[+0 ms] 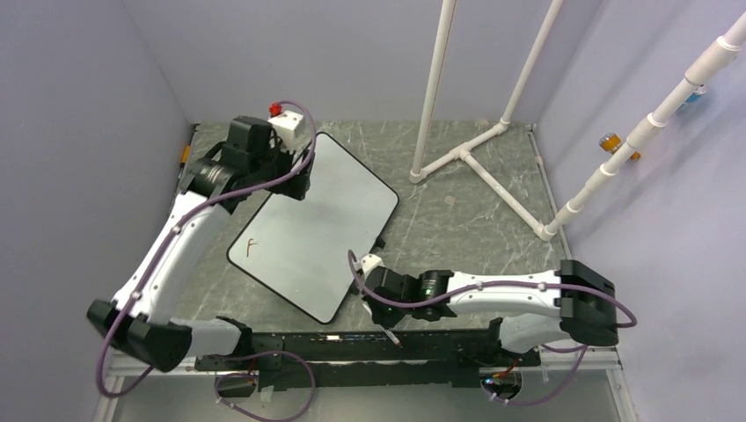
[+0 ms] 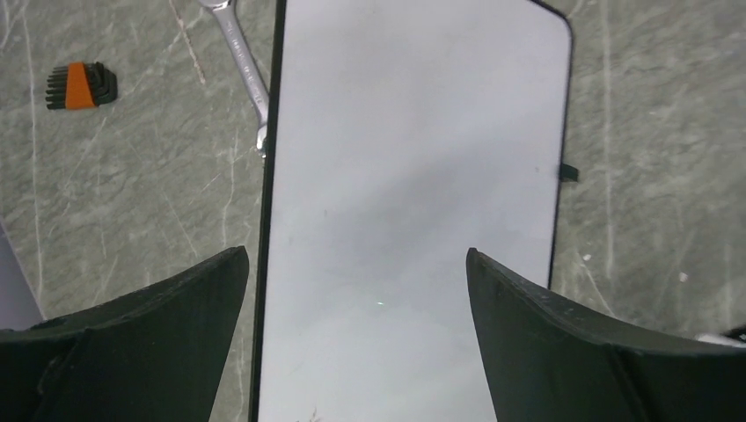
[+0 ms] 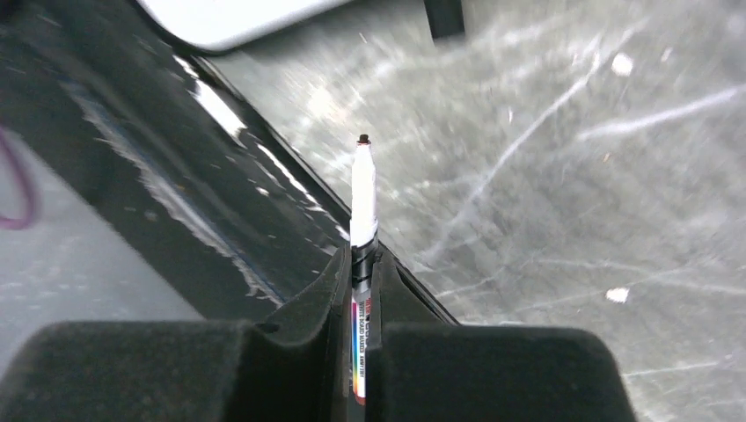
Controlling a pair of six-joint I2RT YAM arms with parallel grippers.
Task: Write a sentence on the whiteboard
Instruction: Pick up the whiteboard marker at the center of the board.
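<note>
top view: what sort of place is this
Likely a robotics lab test cell, not a home: plain panel walls box in a marble-look table, a white pipe frame stands on it, and a wrench and hex keys lie beside the whiteboard.

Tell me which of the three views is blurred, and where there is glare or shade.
Top external: sharp, evenly lit, no strong glare. Left wrist: sharp; a soft grey shade crosses the whiteboard. Right wrist: the table is streaked with motion blur, glare on the dark rail, while the marker looks fairly sharp.
</note>
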